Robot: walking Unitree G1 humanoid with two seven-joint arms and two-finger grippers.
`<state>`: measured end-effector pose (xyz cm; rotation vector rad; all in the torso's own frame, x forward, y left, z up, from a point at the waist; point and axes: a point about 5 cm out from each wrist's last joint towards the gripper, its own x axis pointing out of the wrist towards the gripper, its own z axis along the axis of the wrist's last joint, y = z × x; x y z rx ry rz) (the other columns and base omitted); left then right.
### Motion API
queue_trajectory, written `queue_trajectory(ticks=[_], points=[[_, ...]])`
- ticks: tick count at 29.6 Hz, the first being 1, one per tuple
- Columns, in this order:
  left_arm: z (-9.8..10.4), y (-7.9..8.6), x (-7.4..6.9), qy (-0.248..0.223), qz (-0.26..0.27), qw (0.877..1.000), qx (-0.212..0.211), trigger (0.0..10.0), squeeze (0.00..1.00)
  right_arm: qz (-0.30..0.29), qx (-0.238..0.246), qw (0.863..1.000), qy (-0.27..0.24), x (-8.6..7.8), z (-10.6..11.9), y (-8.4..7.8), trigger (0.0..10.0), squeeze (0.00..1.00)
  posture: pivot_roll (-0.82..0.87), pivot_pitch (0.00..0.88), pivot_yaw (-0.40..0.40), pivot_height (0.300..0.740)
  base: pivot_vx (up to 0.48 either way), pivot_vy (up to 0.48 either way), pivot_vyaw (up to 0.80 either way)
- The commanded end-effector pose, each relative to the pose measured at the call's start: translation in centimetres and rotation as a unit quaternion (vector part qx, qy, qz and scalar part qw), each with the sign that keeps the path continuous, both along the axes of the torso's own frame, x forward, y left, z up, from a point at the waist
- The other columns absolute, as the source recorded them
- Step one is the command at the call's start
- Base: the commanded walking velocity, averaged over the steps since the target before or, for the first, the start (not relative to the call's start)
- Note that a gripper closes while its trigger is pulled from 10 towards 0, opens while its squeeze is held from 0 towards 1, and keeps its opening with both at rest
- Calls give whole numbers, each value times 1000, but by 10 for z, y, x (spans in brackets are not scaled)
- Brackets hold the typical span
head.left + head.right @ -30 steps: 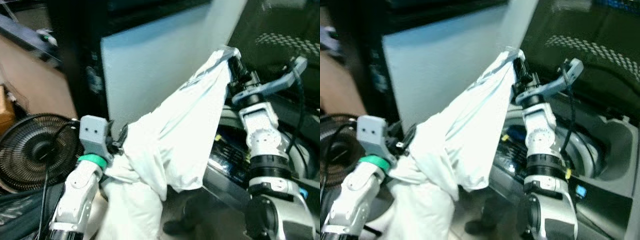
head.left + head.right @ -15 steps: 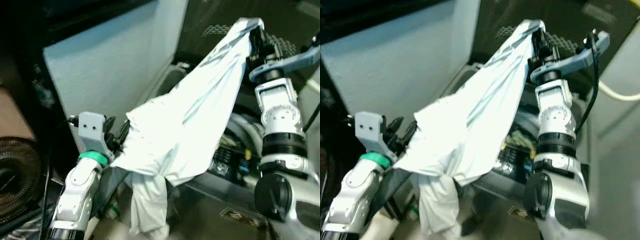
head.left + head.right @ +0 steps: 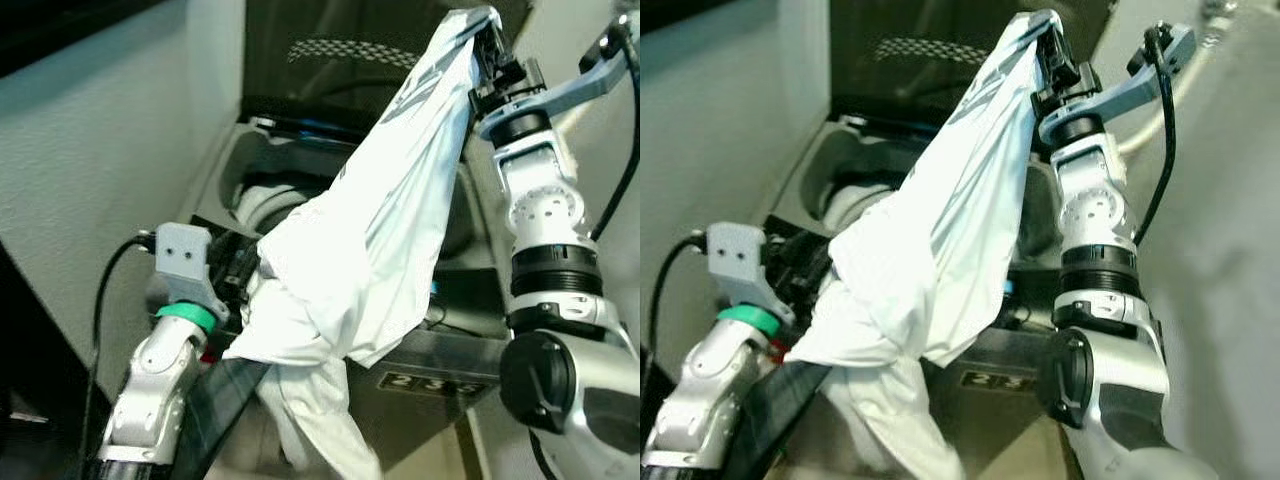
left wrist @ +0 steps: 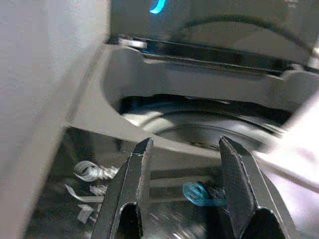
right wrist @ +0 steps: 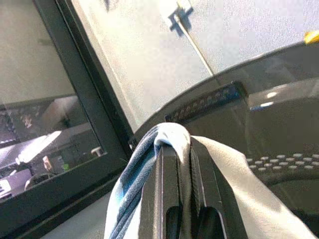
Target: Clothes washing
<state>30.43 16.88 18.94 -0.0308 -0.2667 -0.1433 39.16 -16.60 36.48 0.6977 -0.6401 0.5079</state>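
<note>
A pale white-and-light-blue garment (image 3: pixel 380 230) hangs stretched between my two arms above a top-loading washing machine (image 3: pixel 250 170). My right gripper (image 3: pixel 490 45) is raised high and shut on the garment's top corner; the cloth is pinched between its fingers (image 5: pixel 164 174) in the right wrist view. The garment's lower bunch drapes over and beside my left gripper (image 3: pixel 240 272), and a tail hangs below it. In the left wrist view the left gripper (image 4: pixel 184 144) is open, with the washer's drum (image 4: pixel 199 129) seen between the fingers and pale cloth (image 4: pixel 299 149) at one side.
The washer's dark lid (image 3: pixel 340 50) stands open at the back. Its front panel with digits (image 3: pixel 420 380) is just under the hanging cloth. A pale wall (image 3: pixel 100 150) runs along the left, another wall (image 3: pixel 1230 250) on the right. A black cable (image 3: pixel 105 300) loops by my left wrist.
The whole view has swung: the fan has left the picture and the washer's open top now lies under the garment. My right gripper still holds the garment raised.
</note>
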Motion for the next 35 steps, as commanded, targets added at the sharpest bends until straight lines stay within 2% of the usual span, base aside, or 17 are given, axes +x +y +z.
queue_trajectory(ticks=[1,7,14,20,22,23,24,25,27,28,29,30,31,32,33,34,35], points=[[-5,4,1,17,19,1000,-2,10000,0,-5,-9,1000,-14,-3,9,0,10000,0,55,6,-100,740,0,0,-800],[8,13,3,0,43,999,-24,10000,0,17,-51,998,-24,-3,13,21,10000,0,54,6,-107,740,0,0,-800],[9,9,1,0,44,999,-25,10000,0,40,-73,996,-22,-4,9,39,10000,0,51,6,-106,740,0,0,-800],[9,9,-1,-1,53,998,-33,10000,0,103,-117,988,-12,-8,-6,73,10000,0,52,1,-126,740,0,0,-800],[8,7,-2,0,51,998,-28,10000,0,121,-196,973,0,-10,-29,87,10000,0,52,1,-126,740,0,0,0],[8,7,-2,0,51,998,-28,10000,0,121,-196,973,0,-10,-29,87,10000,0,52,1,-126,740,0,0,0],[7,7,-3,-1,50,998,-27,10000,0,132,-235,963,7,-11,-41,93,10000,0,52,1,-126,740,0,0,0],[7,8,-5,-1,52,998,-24,10000,0,153,-286,946,12,-14,-53,103,10000,0,70,0,-142,740,0,0,0],[7,10,-7,-1,56,998,-24,10000,0,182,-355,917,4,-17,-61,115,10000,0,70,0,-142,740,0,0,0],[7,10,-7,-1,56,998,-24,10000,0,182,-355,917,4,-17,-61,115,10000,0,70,0,-142,740,0,0,0],[8,11,-7,-1,57,998,-24,10000,0,191,-379,905,-4,-18,-62,120,10000,0,70,0,-142,740,0,0,0],[8,12,-6,-1,57,998,-25,10000,0,177,-398,900,-30,-13,-44,124,10000,0,62,0,-127,740,0,0,0],[9,13,-4,-1,57,998,-24,10000,0,93,-367,921,-96,-9,24,116,10000,0,56,0,-114,740,0,0,0],[9,14,-2,0,57,998,-24,10000,0,37,-328,933,-142,-15,74,109,10000,0,56,0,-114,740,0,0,0],[9,14,-2,0,57,998,-24,10000,0,37,-328,933,-142,-15,74,109,10000,0,56,0,-114,740,0,0,0],[9,14,-2,0,54,998,-19,10000,0,-59,-240,949,-197,-35,140,84,10000,0,59,5,-116,740,0,0,0],[9,14,-2,0,54,998,-19,10000,0,-59,-240,949,-197,-35,140,84,10000,0,59,5,-116,740,0,0,0]])
